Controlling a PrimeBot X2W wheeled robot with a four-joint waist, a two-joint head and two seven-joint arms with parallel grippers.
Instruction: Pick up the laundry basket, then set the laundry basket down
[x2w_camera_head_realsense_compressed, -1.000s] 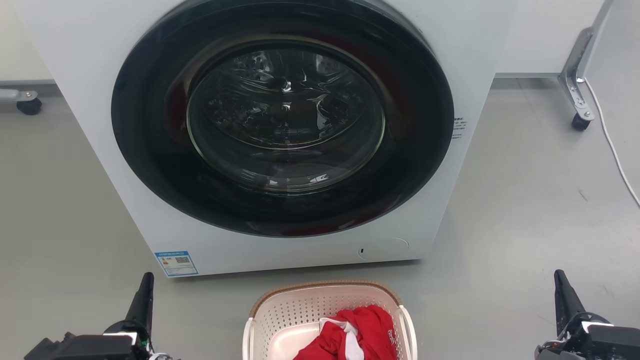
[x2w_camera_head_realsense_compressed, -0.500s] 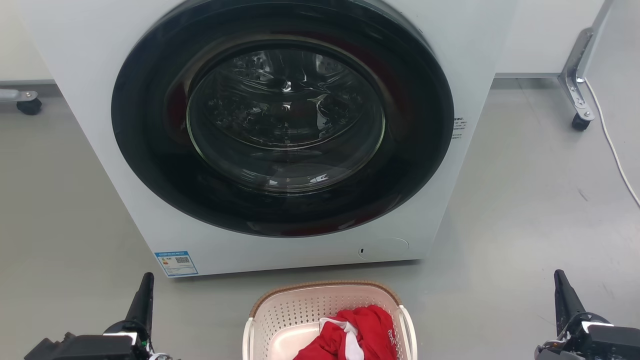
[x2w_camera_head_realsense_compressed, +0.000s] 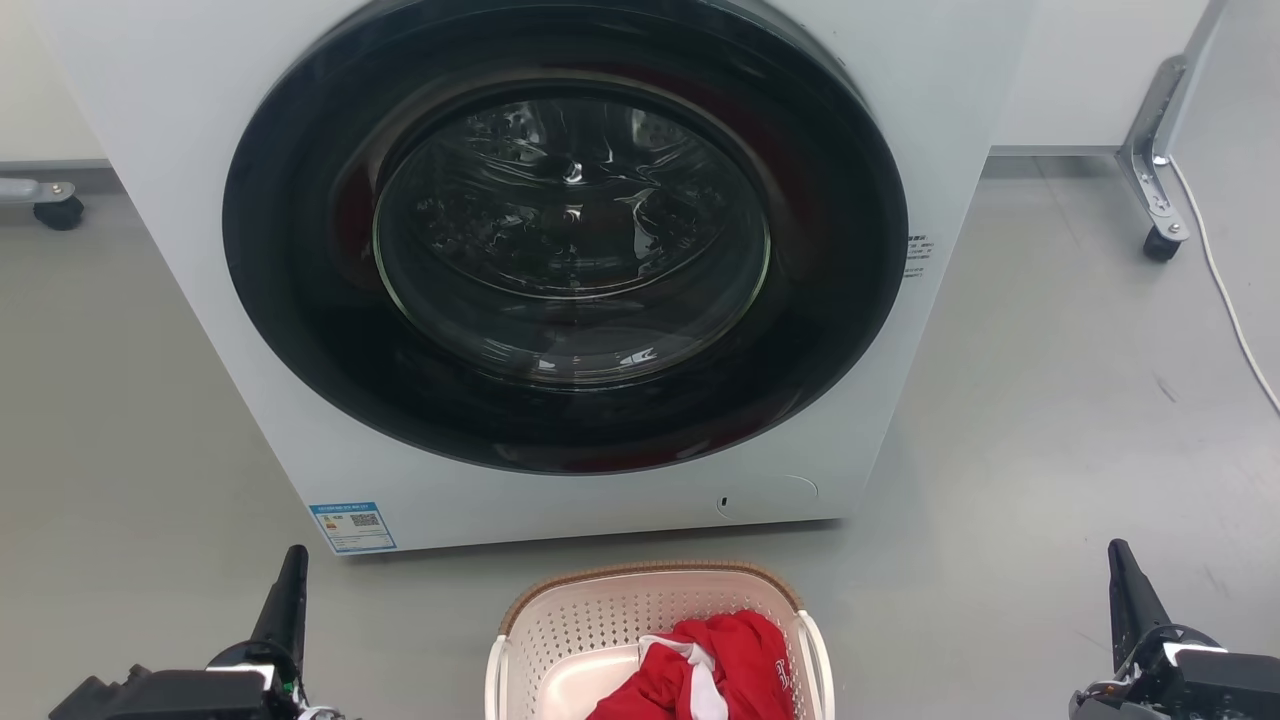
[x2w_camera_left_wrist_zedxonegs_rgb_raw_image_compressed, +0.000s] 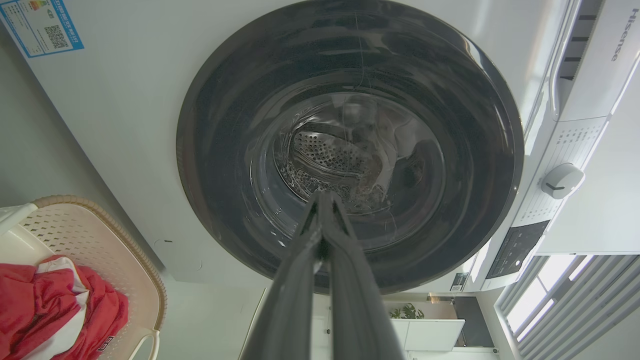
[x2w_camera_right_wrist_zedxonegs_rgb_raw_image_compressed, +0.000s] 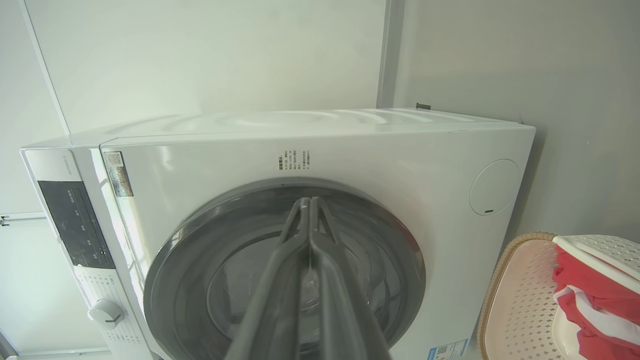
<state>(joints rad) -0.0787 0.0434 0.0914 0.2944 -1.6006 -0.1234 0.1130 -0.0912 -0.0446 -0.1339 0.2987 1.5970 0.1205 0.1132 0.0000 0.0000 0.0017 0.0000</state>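
Note:
The laundry basket (x2w_camera_head_realsense_compressed: 600, 620), cream-white and perforated with a brown woven-look rim, stands on the floor at the bottom middle of the head view, holding a red and white garment (x2w_camera_head_realsense_compressed: 715, 670). It also shows at the lower left of the left wrist view as the basket (x2w_camera_left_wrist_zedxonegs_rgb_raw_image_compressed: 95, 240) and at the lower right of the right wrist view as the basket (x2w_camera_right_wrist_zedxonegs_rgb_raw_image_compressed: 520, 295). My left gripper (x2w_camera_head_realsense_compressed: 292, 560) is at the lower left, shut and empty, well clear of the basket. My right gripper (x2w_camera_head_realsense_compressed: 1118, 555) is at the lower right, also shut and empty.
A white front-loading washing machine (x2w_camera_head_realsense_compressed: 180, 120) with a shut dark round door (x2w_camera_head_realsense_compressed: 565, 240) stands right behind the basket. A wheeled metal frame leg (x2w_camera_head_realsense_compressed: 1155, 190) and a white cable (x2w_camera_head_realsense_compressed: 1225, 290) are at the right. A caster (x2w_camera_head_realsense_compressed: 55, 210) sits at the far left.

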